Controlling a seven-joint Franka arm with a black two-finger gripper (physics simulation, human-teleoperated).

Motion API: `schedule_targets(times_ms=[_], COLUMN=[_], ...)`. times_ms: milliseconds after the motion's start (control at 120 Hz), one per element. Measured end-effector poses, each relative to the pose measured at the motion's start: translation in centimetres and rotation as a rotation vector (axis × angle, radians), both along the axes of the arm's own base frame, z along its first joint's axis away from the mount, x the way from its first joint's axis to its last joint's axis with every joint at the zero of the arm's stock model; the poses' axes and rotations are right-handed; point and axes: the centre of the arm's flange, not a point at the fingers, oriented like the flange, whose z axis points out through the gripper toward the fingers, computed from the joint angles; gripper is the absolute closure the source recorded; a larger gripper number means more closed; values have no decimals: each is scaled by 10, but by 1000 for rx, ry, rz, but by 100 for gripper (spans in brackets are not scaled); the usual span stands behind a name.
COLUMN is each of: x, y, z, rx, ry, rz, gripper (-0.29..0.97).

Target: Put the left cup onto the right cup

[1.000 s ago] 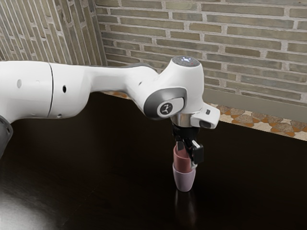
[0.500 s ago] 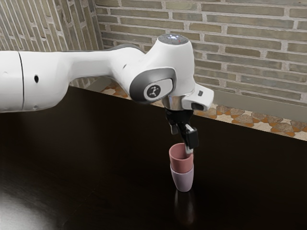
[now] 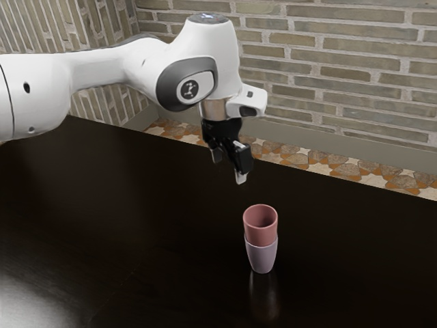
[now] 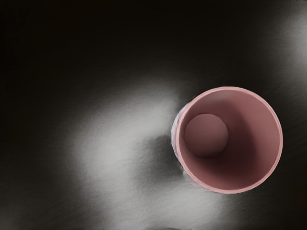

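Note:
A pink cup [image 3: 260, 221] sits upright, nested in the mouth of a lavender cup [image 3: 261, 257] on the dark table [image 3: 123, 260]. My gripper [image 3: 229, 167] hangs open and empty well above the stack, toward the exterior view's left of it, touching neither cup. In the wrist view I look down into the pink cup [image 4: 228, 139]; a thin sliver of the lavender cup [image 4: 176, 143] shows at its side.
The dark glossy table spreads wide around the stacked cups. Brick walls [image 3: 341, 61] stand behind it, with a strip of patterned floor [image 3: 355, 169] past the far edge.
My gripper has let go of the pink cup, leaving it in the lavender cup. The hand has risen and drawn back toward the exterior view's left.

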Motion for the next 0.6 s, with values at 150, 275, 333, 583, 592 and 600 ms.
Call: schedule_targets(times_ms=[150,275,333,583,592,600], x=[10,18,23,32,32,32], y=[29,56,72,120,120,121], z=[8,14,16,28,28,28], rx=[9,10,6,-9,-9,-9], ry=[9,9,13,7,7,7], rz=[51,99,126,186,186,186], gripper=[0,0,0,0,0,0])
